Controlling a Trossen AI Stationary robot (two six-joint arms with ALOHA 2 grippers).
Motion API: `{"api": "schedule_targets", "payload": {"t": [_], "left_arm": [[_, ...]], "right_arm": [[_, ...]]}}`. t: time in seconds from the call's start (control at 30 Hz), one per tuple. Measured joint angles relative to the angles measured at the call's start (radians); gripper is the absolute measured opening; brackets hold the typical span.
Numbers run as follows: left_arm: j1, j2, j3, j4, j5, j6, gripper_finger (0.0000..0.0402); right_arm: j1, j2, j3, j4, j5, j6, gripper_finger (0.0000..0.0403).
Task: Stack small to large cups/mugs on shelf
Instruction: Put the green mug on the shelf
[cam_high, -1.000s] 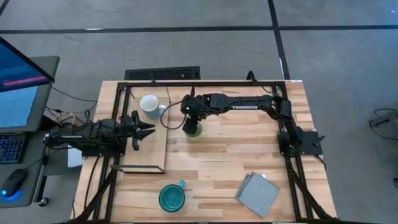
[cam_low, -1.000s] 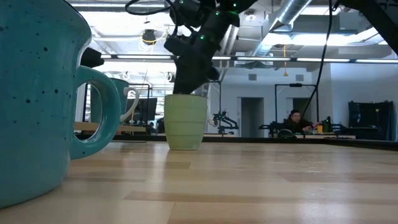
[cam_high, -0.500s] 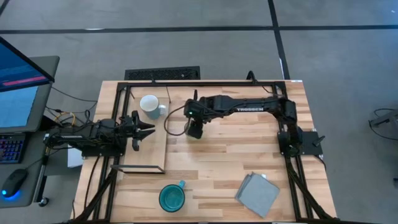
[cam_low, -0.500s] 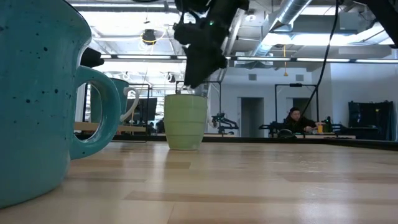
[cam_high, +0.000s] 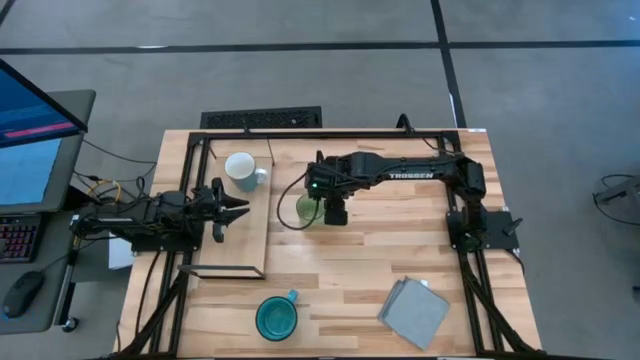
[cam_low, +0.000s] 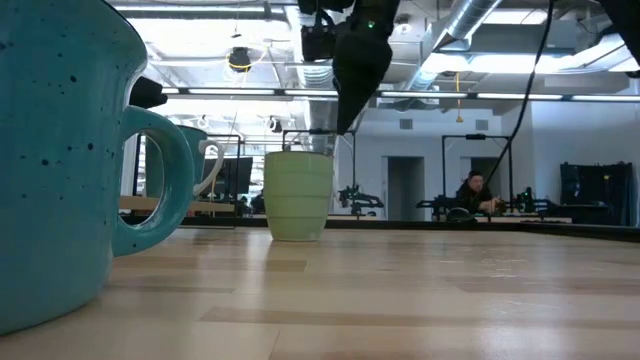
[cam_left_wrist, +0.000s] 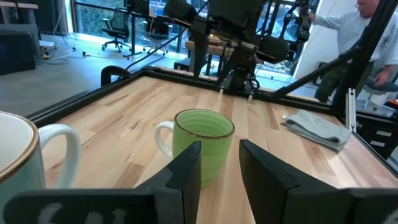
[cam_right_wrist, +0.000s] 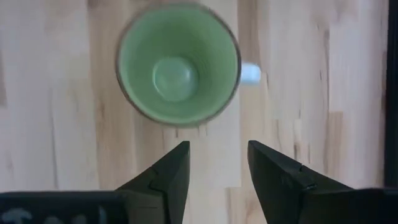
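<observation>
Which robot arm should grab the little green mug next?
Probably the right. The right gripper hangs open just above the green mug, while the left gripper waits over the shelf.

my right gripper is lifting away from the light-green mug: a second ago my fingers were down at its rim, half a second ago they were hanging just over it, and now they are rising clear above it, as the low view shows, with the mug standing alone on the tabletop under me. i am also drifting sideways off it, so in the high view the mug is coming out from under my wrist and showing beside my gripper. my jaws are standing apart, with bare planks between them and the mug just ahead of my fingertips.
</observation>
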Motion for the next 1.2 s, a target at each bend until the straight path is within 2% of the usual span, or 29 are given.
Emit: {"api": "schedule_targets", "payload": {"t": [0.4,0.87,0.97,1.2], "left_arm": [[0.0,0.0,0.0,0.0,0.0,0.0,0.0099],[0.0,0.0,0.0,0.0,0.0,0.005,0.0098],[0.0,0.0,0.0,0.0,0.0,0.006,0.0098],[0.0,0.0,0.0,0.0,0.0,0.006,0.0098]], "right_arm": [[0.031,0.001,0.0,0.094,0.0,-0.033,0.0185],[0.089,0.002,0.0,0.041,0.004,-0.561,0.0185],[0.092,0.002,0.0,0.041,0.003,-0.611,0.0185],[0.096,0.044,-0.018,0.072,0.003,-0.603,0.0185]]}}
